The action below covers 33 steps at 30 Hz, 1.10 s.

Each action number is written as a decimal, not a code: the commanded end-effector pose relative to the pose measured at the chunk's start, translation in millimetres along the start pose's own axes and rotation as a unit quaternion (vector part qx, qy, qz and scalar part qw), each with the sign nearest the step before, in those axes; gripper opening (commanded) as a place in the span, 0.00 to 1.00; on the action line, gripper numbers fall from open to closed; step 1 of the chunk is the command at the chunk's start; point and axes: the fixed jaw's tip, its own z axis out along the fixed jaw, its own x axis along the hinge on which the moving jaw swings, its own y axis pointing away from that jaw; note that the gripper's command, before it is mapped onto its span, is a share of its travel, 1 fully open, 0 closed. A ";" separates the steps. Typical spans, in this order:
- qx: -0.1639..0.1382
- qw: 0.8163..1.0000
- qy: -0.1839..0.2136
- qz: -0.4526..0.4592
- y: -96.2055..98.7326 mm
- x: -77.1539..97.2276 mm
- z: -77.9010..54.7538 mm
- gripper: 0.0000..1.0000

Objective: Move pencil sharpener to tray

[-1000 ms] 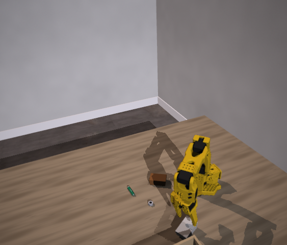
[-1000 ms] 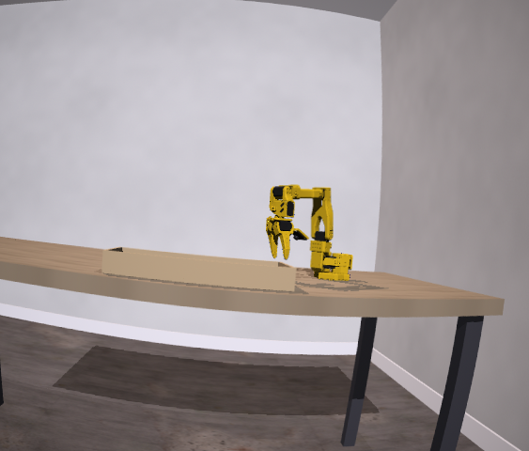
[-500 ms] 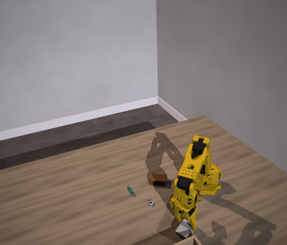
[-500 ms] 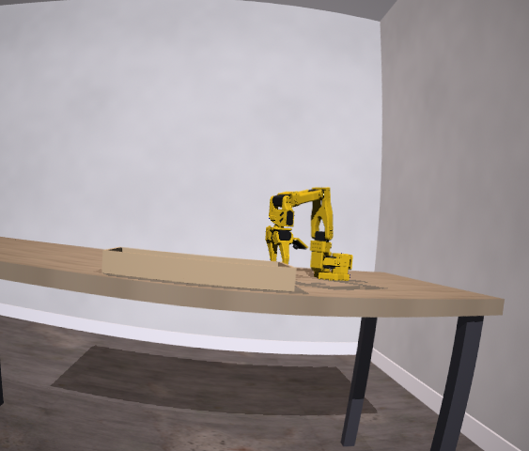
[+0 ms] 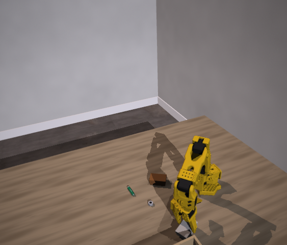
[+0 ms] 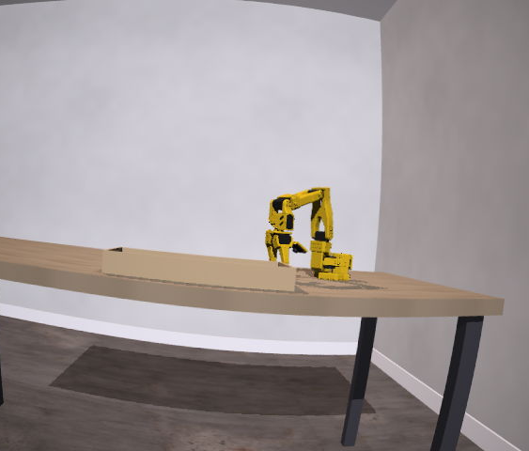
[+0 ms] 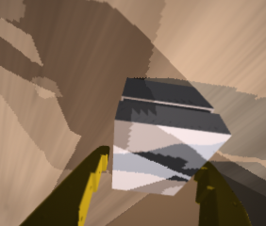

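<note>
The white box (image 5: 183,230) (image 7: 163,134) stands on the table just behind the tray's far-right corner, its pale top up and its sides in shadow. A thin light seam runs along one side in the wrist view; the lid appears to be on. My gripper (image 5: 186,226) (image 6: 277,259) (image 7: 155,159) is open, pointing down over the box, with a fingertip toward either side of it. Whether the fingertips touch it I cannot tell. The pencil sharpener is not visible. The long wooden tray (image 5: 186,241) (image 6: 196,272) stands at the table's front; its inside is hidden.
A brown block (image 5: 158,179), a green cylinder (image 5: 130,191) and a small white ring-like object (image 5: 150,202) lie on the table (image 5: 72,200) to the arm's left in the top view. The tray's walls rise close beside the white box.
</note>
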 end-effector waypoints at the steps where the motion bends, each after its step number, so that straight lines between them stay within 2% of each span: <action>1: 0.003 1.000 0.010 0.001 1.3 2.8 -2.3 0.30; 22: 0.003 1.000 0.010 0.001 1.3 2.8 -2.3 0.30; 33: 0.003 1.000 0.010 0.001 1.3 2.8 -2.3 0.26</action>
